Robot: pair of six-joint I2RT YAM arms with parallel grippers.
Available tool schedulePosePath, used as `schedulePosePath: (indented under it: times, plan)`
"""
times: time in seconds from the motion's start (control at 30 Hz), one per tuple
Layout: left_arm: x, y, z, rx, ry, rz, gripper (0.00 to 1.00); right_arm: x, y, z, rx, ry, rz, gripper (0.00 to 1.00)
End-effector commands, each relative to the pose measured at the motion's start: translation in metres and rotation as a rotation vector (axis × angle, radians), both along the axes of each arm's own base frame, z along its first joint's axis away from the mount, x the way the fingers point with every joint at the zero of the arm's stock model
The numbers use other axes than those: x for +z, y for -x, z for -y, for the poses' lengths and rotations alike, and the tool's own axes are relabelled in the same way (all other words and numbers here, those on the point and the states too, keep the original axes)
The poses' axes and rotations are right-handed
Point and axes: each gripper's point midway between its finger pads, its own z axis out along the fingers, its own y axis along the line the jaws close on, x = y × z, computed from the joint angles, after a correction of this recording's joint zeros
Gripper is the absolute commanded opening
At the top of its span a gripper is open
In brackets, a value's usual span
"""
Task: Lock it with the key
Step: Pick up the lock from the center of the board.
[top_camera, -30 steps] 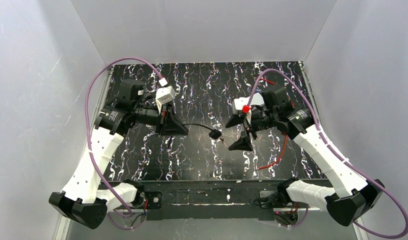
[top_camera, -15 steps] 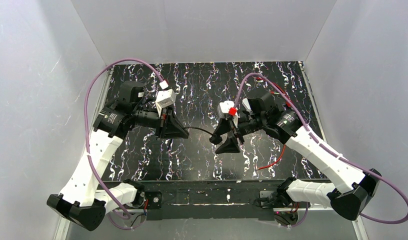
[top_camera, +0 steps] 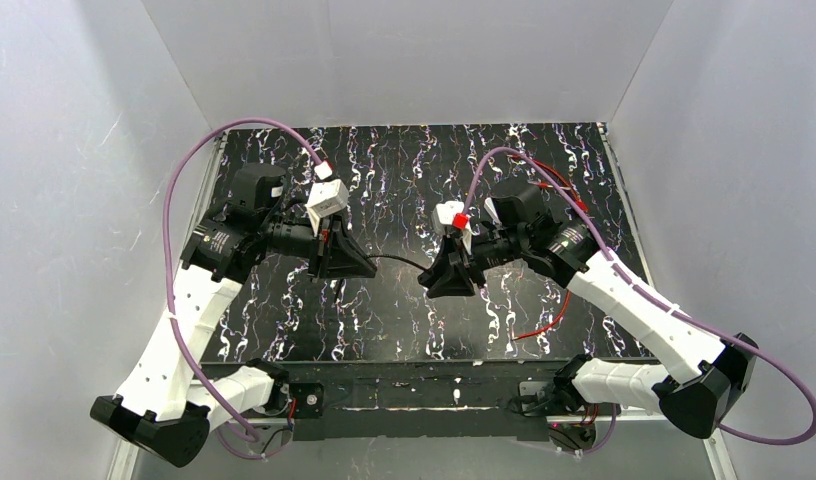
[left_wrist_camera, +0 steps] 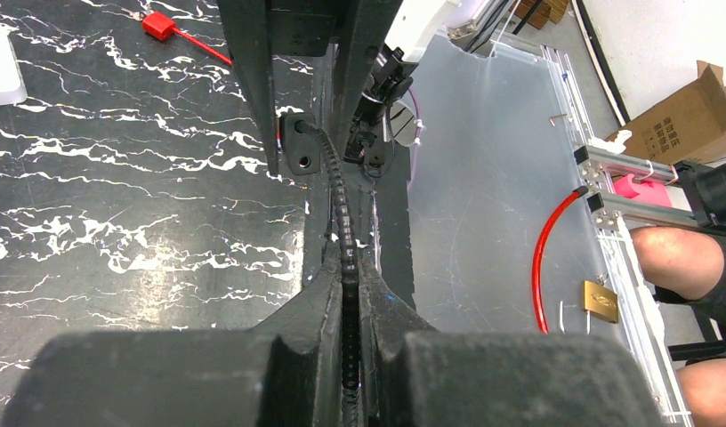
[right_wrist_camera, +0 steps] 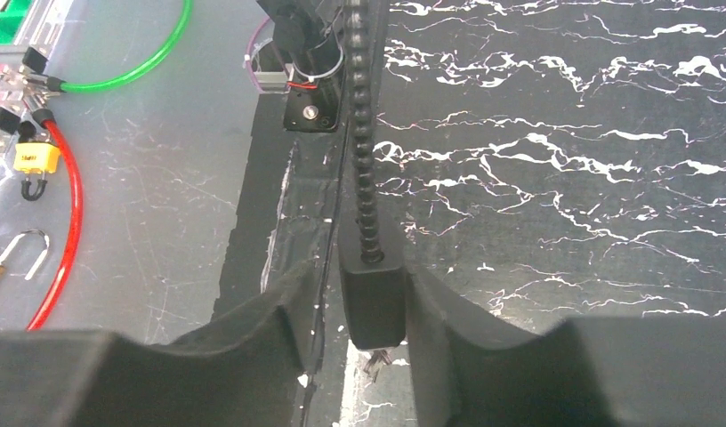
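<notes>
A black cable lock hangs between my two grippers above the black marbled table (top_camera: 384,160). My left gripper (top_camera: 369,262) (left_wrist_camera: 346,267) is shut on its ribbed black cable (left_wrist_camera: 340,196) (top_camera: 394,260). The cable runs to the boxy black lock body (right_wrist_camera: 373,298) (left_wrist_camera: 299,153). My right gripper (top_camera: 442,280) (right_wrist_camera: 361,280) has its jaws around that body. A small metal tip (right_wrist_camera: 375,360) pokes out below the body. It may be the key, but I cannot tell.
A red cable (top_camera: 544,318) lies on the table by the right arm. Off the table's edge on the clear plate lie a yellow padlock (right_wrist_camera: 35,160), a red loop (right_wrist_camera: 70,205), a green cable (right_wrist_camera: 137,71) and a brass padlock (left_wrist_camera: 601,301).
My right arm has swung left to the lock body, and its wide-open jaws have closed in on it. The left gripper has kept hold of the cable, shifting slightly.
</notes>
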Motion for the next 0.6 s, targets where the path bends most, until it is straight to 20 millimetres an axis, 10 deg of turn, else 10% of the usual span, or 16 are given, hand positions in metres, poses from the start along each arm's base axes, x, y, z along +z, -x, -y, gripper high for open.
schedulePosePath:
  times: [0.0, 0.3, 0.47, 0.57]
  plan:
    - [0.011, 0.007, 0.001, -0.031, 0.038, 0.024, 0.0, 0.019, 0.0, -0.003, 0.004, -0.05, 0.034, 0.39]
    - [0.008, 0.005, 0.0, -0.012, 0.026, 0.022, 0.0, 0.024, 0.002, -0.004, 0.0, -0.065, 0.02, 0.4]
    - [0.002, 0.002, 0.0, 0.016, 0.004, -0.002, 0.0, 0.027, 0.001, -0.004, -0.011, -0.065, 0.015, 0.02]
    - [-0.012, -0.007, -0.004, 0.083, -0.048, -0.013, 0.13, 0.03, -0.004, -0.003, -0.04, -0.067, 0.013, 0.01]
